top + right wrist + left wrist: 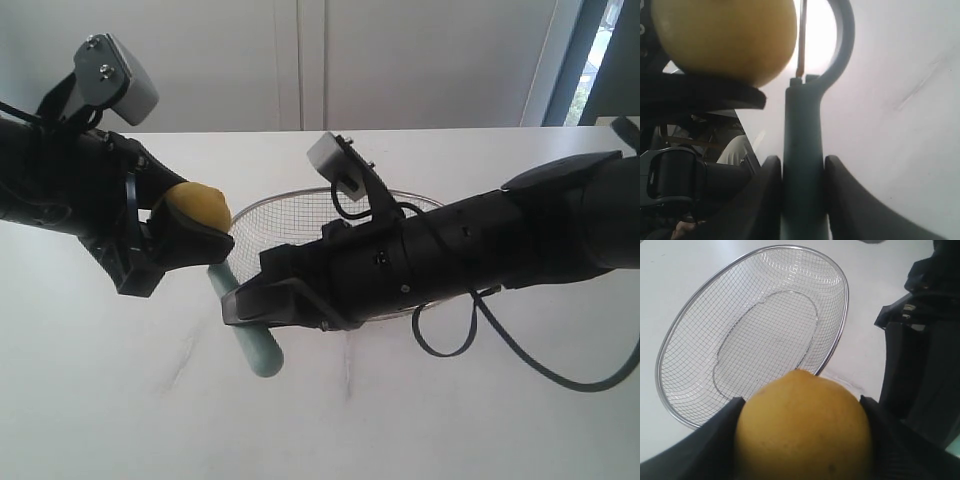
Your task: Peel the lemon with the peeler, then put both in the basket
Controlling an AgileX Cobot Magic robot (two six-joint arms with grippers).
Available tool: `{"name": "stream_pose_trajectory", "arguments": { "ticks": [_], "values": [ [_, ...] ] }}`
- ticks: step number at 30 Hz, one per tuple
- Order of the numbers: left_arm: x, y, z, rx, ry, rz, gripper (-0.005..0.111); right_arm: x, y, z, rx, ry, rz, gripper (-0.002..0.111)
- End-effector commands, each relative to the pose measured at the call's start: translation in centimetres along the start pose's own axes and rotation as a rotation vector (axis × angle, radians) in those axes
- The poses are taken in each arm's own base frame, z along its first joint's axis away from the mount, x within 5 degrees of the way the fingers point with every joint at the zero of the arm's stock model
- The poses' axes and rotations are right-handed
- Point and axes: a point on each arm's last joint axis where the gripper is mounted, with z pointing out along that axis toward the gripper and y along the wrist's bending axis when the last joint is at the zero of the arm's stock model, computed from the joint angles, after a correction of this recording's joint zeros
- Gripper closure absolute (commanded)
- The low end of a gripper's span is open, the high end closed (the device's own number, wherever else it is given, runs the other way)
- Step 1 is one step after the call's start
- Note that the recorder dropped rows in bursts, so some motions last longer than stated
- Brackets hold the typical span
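My left gripper is shut on the yellow lemon, held above the white table; the fruit fills the space between both black fingers in the left wrist view, lemon. My right gripper is shut on the peeler's teal handle. In the right wrist view the handle stands between the fingers, and the hooked head with its metal blade lies right beside the lemon. The wire basket sits behind both grippers, empty, basket.
The right arm's black body lies across the basket's right part. A black cable loops under that arm. The white table reaches to a pale wall at the back; faint scuff marks show on its surface.
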Motion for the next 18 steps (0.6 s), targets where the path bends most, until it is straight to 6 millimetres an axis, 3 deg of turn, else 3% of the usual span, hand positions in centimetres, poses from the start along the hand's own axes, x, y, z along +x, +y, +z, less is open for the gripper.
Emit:
{"name": "stream_pose_trajectory", "arguments": {
  "ticks": [1, 8, 18],
  "values": [
    [-0.2, -0.2, -0.1, 0.010, -0.012, -0.006, 0.107, 0.0, 0.4, -0.3, -0.003, -0.006, -0.009, 0.108],
    [-0.2, -0.2, -0.1, 0.012, -0.011, -0.006, 0.107, -0.1, 0.2, -0.4, 0.003, -0.012, -0.007, 0.108],
    [-0.2, -0.2, -0.1, 0.012, -0.011, -0.006, 0.107, -0.7, 0.3, -2.0, 0.014, -0.052, -0.029, 0.108]
  ]
}}
